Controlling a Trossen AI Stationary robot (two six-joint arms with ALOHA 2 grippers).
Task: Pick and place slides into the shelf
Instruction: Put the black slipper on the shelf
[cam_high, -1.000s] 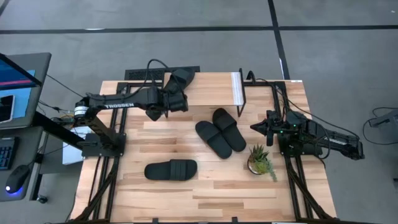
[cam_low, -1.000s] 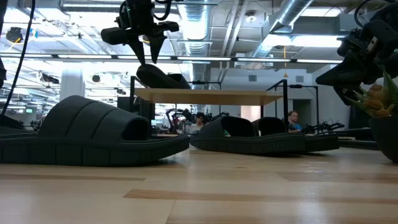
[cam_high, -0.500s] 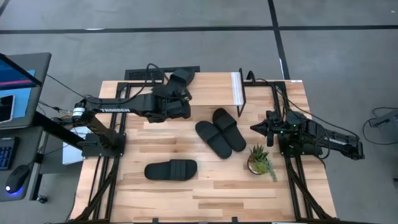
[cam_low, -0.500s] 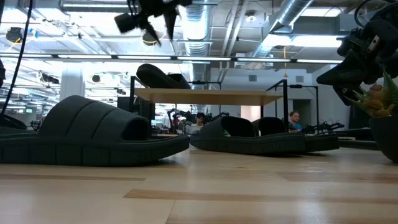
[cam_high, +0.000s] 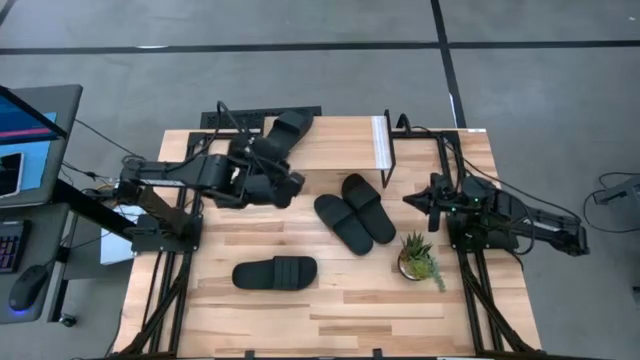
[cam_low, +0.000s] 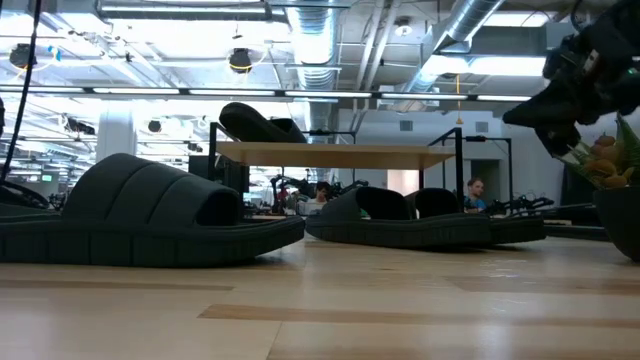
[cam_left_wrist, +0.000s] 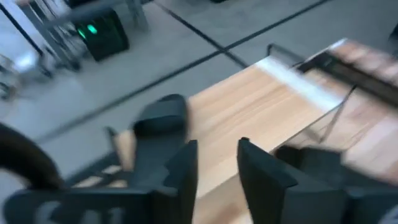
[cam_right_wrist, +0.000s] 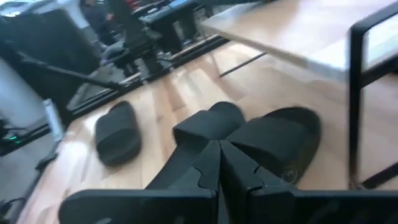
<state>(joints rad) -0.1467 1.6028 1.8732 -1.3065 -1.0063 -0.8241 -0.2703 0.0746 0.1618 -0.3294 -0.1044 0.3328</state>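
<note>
One black slide (cam_high: 289, 127) lies on the shelf's wood top (cam_high: 340, 140), toward its far left part; it also shows in the low view (cam_low: 258, 122) and the left wrist view (cam_left_wrist: 160, 117). Two slides (cam_high: 355, 210) lie side by side on the table just in front of the shelf. A third slide (cam_high: 275, 272) lies alone nearer the near edge. My left gripper (cam_high: 290, 185) hovers open (cam_left_wrist: 214, 168) above the shelf's near left edge, holding nothing. My right gripper (cam_high: 410, 203) waits shut (cam_right_wrist: 219, 155) to the right of the pair.
A small potted plant (cam_high: 418, 258) stands near the right arm's base, right of the pair. The shelf's black legs (cam_high: 388, 165) are at both ends and its white strip (cam_high: 379, 143) is at its right end. Bare tabletop (cam_high: 250, 225) lies between the shelf and the lone slide.
My left gripper has risen from just above the slide on the shelf, leaving the top of the low view. Its fingers stay open. The slide stays where it was on the shelf.
</note>
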